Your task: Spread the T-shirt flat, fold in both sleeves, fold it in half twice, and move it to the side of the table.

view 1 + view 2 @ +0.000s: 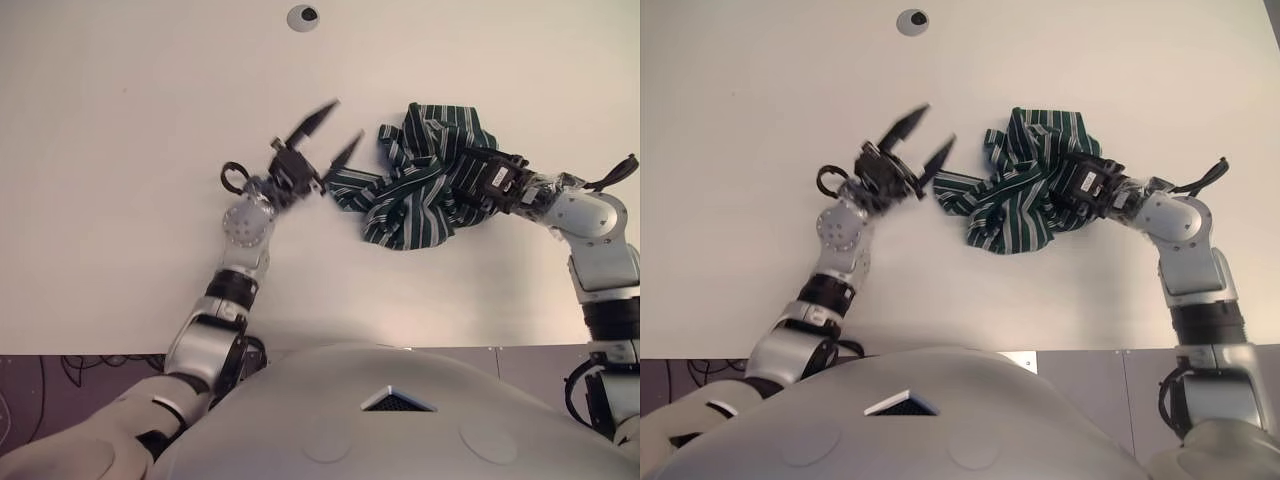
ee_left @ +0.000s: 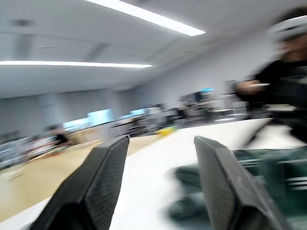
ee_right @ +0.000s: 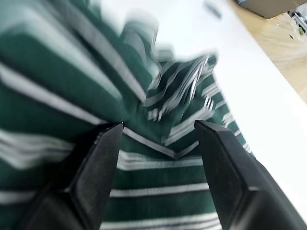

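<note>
Counted one T-shirt (image 1: pixel 420 175), lying as a single heap. One table (image 1: pixel 130 120) under it. One round cap (image 1: pixel 303 17) was set in the tabletop. Two grippers logged: left gripper (image 1: pixel 347 118) and right gripper (image 3: pixel 158 127), each with two fingers (image 2: pixel 100 177). Two ceiling light strips (image 2: pixel 76 63) were overhead.

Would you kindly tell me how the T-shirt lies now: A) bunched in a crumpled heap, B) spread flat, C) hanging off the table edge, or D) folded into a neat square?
A: the T-shirt lies as a rumpled mound on the table, with no flat panel or neat fold.
</note>
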### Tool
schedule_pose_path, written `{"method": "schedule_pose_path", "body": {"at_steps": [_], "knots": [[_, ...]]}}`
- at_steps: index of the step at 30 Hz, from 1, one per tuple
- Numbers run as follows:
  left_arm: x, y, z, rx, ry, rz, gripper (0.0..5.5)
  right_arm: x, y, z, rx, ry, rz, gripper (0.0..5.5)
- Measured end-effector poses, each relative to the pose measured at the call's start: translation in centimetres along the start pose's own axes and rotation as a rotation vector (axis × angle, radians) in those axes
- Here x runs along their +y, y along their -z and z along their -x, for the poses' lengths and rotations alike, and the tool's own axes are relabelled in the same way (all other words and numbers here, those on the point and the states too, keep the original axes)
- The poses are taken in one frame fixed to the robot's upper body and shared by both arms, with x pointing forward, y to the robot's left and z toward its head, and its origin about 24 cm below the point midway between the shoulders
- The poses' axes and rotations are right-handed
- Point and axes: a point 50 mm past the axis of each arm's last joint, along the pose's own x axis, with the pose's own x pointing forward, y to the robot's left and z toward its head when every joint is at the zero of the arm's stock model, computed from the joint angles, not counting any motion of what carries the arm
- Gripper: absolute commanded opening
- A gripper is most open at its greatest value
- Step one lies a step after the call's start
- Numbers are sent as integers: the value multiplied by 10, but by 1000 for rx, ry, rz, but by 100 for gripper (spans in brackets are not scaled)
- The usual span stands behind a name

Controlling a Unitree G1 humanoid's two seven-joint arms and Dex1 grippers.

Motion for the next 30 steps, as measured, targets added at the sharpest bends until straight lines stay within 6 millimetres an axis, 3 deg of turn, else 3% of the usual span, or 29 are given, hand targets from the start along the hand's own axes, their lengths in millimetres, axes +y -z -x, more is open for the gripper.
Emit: {"method": "schedule_pose_path", "body": {"at_steps": [3, 6, 9, 14, 20, 24, 30], "knots": [[-18, -13, 17, 97, 246, -55, 245, -11, -33, 1, -153, 117, -253, 273], [-11, -7, 34, 250, 266, -92, 245, -33, -49, 14, -197, 226, -255, 273], [-13, 1, 33, 318, 269, -105, 245, -37, -49, 15, -188, 254, -247, 273], [-2, 19, 25, 426, 205, -118, 245, -43, -28, 4, -9, 287, 49, 273], [19, 34, 26, 544, 112, -161, 245, -27, 14, -2, 216, 59, 258, 273], [28, 41, 27, 587, 60, -175, 245, -18, 29, 13, 296, -139, 317, 273], [64, 51, 44, 716, -62, -238, 245, 24, 22, 38, 225, -486, 301, 273]]}}
